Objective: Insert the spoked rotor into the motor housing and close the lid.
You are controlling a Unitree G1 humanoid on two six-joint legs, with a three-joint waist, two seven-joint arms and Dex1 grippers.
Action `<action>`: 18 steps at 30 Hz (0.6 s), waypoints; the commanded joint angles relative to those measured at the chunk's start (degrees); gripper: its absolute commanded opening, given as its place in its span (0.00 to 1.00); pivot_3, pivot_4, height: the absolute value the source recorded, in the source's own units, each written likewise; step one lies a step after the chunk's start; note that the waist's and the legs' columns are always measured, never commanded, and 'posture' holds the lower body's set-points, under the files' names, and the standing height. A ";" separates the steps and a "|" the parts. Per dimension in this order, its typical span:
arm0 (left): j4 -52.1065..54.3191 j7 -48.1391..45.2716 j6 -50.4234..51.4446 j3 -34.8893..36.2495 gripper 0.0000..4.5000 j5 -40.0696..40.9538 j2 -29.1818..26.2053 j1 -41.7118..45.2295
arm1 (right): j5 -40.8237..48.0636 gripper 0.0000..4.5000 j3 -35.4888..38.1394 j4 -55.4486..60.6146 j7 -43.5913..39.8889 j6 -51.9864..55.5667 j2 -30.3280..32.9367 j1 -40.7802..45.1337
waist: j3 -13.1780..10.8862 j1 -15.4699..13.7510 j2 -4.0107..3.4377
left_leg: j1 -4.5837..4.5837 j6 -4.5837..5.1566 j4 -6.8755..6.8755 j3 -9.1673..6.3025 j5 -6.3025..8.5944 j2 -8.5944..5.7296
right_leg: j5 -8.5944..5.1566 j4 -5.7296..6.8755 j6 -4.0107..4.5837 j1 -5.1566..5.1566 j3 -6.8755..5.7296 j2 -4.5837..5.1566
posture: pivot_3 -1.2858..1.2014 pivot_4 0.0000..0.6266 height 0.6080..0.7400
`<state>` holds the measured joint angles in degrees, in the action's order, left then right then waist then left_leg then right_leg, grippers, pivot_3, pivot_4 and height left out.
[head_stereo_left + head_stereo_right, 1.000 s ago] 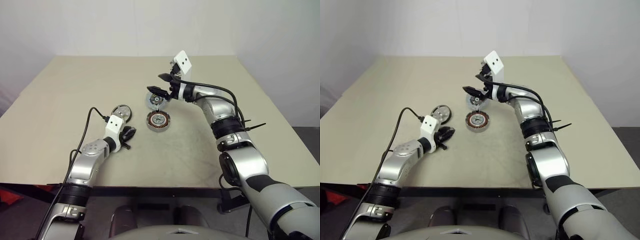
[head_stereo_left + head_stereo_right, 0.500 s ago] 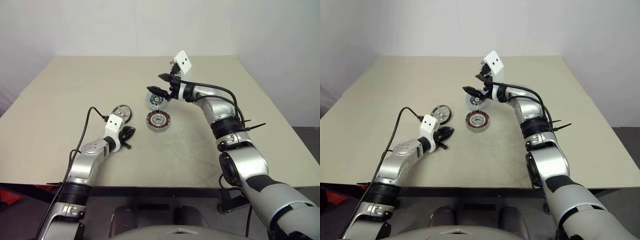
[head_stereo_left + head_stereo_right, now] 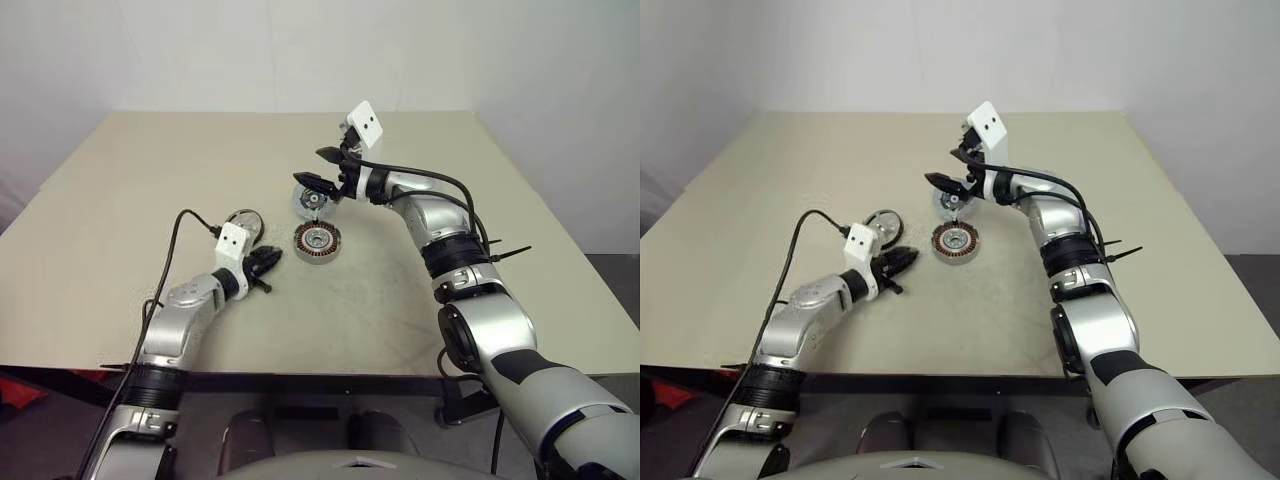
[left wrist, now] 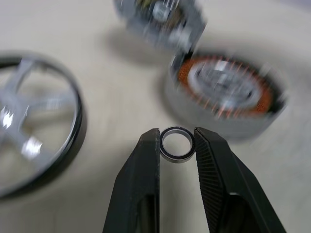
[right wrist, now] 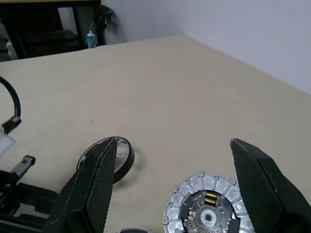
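Left pincer [image 4: 177, 141] grips small ring [image 4: 177, 144], motor housing [image 4: 224, 97] just ahead; right pincer [image 5: 172, 167] wide open above lid [image 5: 209, 208].

The spoked rotor [image 4: 34, 141] is cut off; the motor housing [image 4: 224, 99] is blurred.

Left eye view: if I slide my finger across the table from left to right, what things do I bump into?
Spoked rotor → left gripper, pinching a small ring → motor housing → right gripper, open above the lid.
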<state>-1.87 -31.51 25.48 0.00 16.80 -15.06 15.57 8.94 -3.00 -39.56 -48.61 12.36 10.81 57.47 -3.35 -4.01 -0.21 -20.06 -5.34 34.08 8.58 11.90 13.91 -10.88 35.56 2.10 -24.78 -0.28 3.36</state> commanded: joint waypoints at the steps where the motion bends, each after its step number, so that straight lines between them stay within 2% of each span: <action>1: 2.02 0.28 -0.25 1.81 0.16 1.38 -0.25 1.89 | 0.08 0.93 0.21 1.04 0.01 -1.45 0.02 1.84 | 0.00 0.02 0.00 | 0.01 0.00 0.00 0.00 0.00 0.00 | 0.00 0.00 0.00 0.00 0.00 0.00 | 0.52 0.00 1.00; 6: 0.62 0.73 -0.12 1.98 0.16 1.79 -0.02 4.54 | 0.10 0.93 0.43 1.04 0.31 -1.65 0.24 1.92 | 0.00 0.02 0.00 | 0.00 0.00 0.00 0.00 0.00 -0.01 | 0.00 -0.01 0.00 0.00 0.00 0.00 | 0.52 0.00 1.00; 18: -10.53 -4.22 -1.49 -2.56 0.16 -0.73 -0.18 14.59 | 0.31 0.93 0.95 2.14 1.67 -1.93 1.14 1.51 | -0.01 0.01 0.02 | -0.02 0.00 0.02 0.00 -0.01 -0.02 | 0.00 -0.01 0.00 -0.02 0.01 0.00 | 0.52 0.00 1.00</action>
<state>-12.21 -34.68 25.20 -2.31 16.56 -14.75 28.33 8.93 -2.93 -39.55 -47.31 11.50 11.58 57.53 -3.36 -4.01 -0.19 -20.09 -5.34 34.10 8.58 11.89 13.89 -10.87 35.54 2.10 -24.80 -0.27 3.36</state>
